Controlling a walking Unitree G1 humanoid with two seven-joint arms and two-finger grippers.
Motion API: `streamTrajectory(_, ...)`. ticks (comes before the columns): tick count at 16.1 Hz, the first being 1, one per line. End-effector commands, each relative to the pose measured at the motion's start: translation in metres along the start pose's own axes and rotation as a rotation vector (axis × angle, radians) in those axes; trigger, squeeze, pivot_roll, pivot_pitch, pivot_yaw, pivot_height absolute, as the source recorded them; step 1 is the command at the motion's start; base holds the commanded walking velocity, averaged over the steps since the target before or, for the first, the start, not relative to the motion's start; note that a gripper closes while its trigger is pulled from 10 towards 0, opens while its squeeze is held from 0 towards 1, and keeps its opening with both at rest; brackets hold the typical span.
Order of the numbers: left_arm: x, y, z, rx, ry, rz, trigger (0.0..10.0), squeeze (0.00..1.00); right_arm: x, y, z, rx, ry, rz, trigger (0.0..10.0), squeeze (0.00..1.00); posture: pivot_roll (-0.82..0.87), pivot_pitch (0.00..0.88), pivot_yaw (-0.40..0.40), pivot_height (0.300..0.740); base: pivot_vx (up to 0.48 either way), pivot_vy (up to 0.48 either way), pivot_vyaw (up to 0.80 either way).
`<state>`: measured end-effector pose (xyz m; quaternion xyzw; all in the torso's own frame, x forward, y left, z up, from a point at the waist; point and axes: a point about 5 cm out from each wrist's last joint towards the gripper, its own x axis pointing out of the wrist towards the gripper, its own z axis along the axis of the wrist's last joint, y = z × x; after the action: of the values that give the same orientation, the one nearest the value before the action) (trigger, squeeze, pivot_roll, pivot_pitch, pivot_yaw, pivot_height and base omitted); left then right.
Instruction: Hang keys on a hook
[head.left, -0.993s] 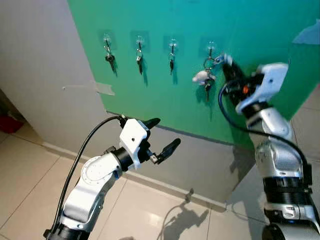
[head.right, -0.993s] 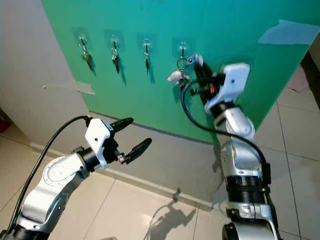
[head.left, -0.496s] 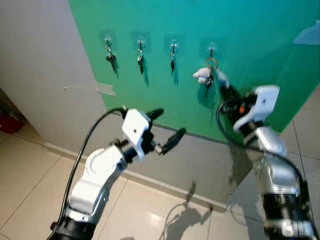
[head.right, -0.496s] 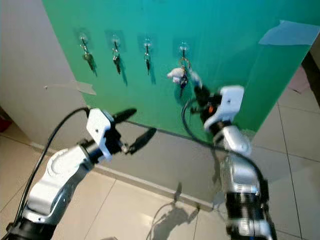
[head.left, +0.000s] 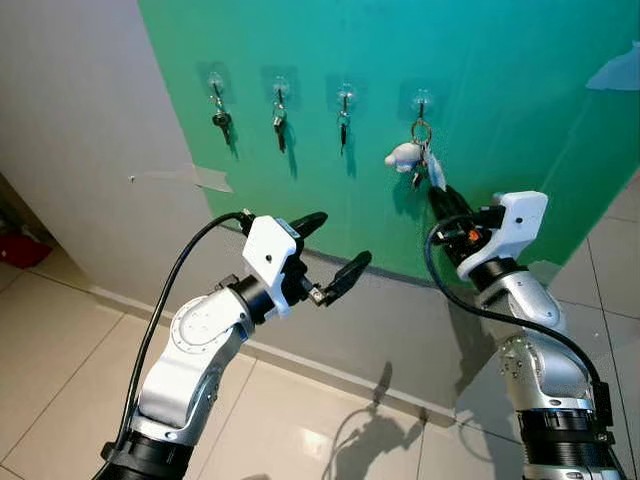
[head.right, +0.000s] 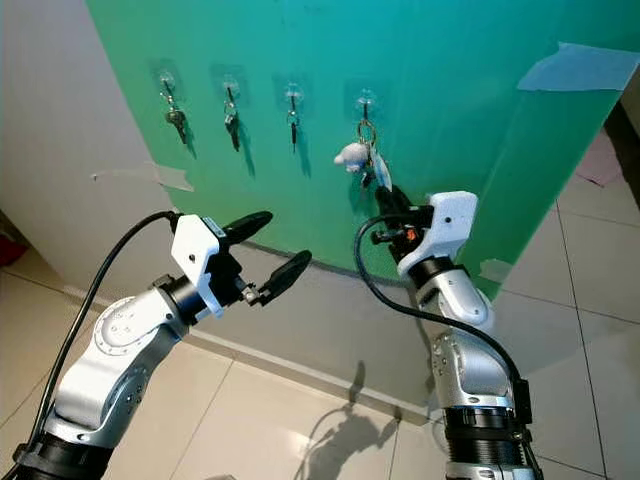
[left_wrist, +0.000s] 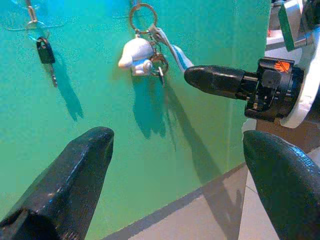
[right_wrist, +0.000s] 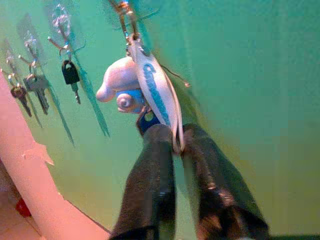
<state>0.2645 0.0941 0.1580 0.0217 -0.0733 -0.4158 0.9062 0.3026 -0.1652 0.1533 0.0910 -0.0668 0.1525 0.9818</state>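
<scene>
Right gripper (right_wrist: 175, 150) held at the green board (head.left: 520, 110), its two black fingers pinched on the lower end of a white-and-blue strap tag (right_wrist: 156, 95). The tag belongs to the key bunch (head.left: 412, 160), which also carries a small white plush charm (left_wrist: 136, 52) and dark keys. The bunch's ring (left_wrist: 142, 11) hangs on the rightmost hook (head.left: 422, 100) of a row of four clear hooks; the bunch dangles against the board, just above the gripper's fingertips.

Left gripper (head.left: 330, 255) held out in front of the board, lower and well to the left of the bunch. Fingers (left_wrist: 75, 165) spread wide, holding nothing, pointing toward the board.

Other three hooks each carry a single dark key: first (head.left: 219, 117), second (head.left: 280, 122), third (head.left: 343, 124).

Board leans on a grey wall (head.left: 90, 130). Strip of tape (head.left: 205, 177) at the board's left edge, pale blue tape patch (head.right: 580, 68) upper right. Pale tiled floor (head.left: 60, 340) below, shadows of the arms on it. Red object (head.left: 18, 246) at far left, low; too little visible to name.
</scene>
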Motion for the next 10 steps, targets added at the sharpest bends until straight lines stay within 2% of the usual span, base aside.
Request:
streamTrajectory(1, 0.001, 0.003, 0.002, 0.008, -0.007, 0.002, 10.0, 0.00, -0.002, -0.003, 0.001, 0.026, 0.000, -0.015, 10.0, 1.00, -0.06, 0.000, 0.074, 0.740, 0.000, 0.000, 0.00)
streamTrajectory(5, 0.000, 0.004, -0.002, 0.022, 0.016, 0.015, 10.0, 0.00, -0.001, 0.000, 0.001, 0.053, 0.010, 0.015, 10.0, 1.00, -0.06, 0.000, 0.073, 0.740, 0.000, 0.000, 0.00)
streamTrajectory(7, -0.001, 0.009, -0.004, 0.049, 0.029, 0.068, 10.0, 0.00, -0.002, 0.001, -0.001, 0.067, 0.025, 0.029, 10.0, 1.00, -0.06, 0.000, 0.068, 0.740, 0.000, 0.000, 0.00)
streamTrajectory(8, -0.002, 0.013, -0.008, 0.039, 0.051, 0.138, 10.0, 0.00, -0.005, -0.001, -0.004, 0.062, 0.050, 0.019, 10.0, 1.00, -0.06, 0.000, 0.065, 0.740, 0.000, 0.000, 0.00)
streamTrajectory(9, -0.006, 0.018, -0.011, 0.039, 0.061, 0.220, 10.0, 0.00, -0.011, -0.004, -0.010, 0.045, 0.091, -0.002, 10.0, 0.00, -0.06, 0.000, 0.059, 0.740, 0.000, 0.000, 0.00)
streamTrajectory(10, -0.009, 0.020, -0.013, 0.042, 0.064, 0.261, 10.0, 0.00, -0.016, -0.005, -0.015, 0.028, 0.119, -0.009, 10.0, 0.00, -0.06, 0.000, 0.059, 0.740, 0.000, 0.000, 0.00)
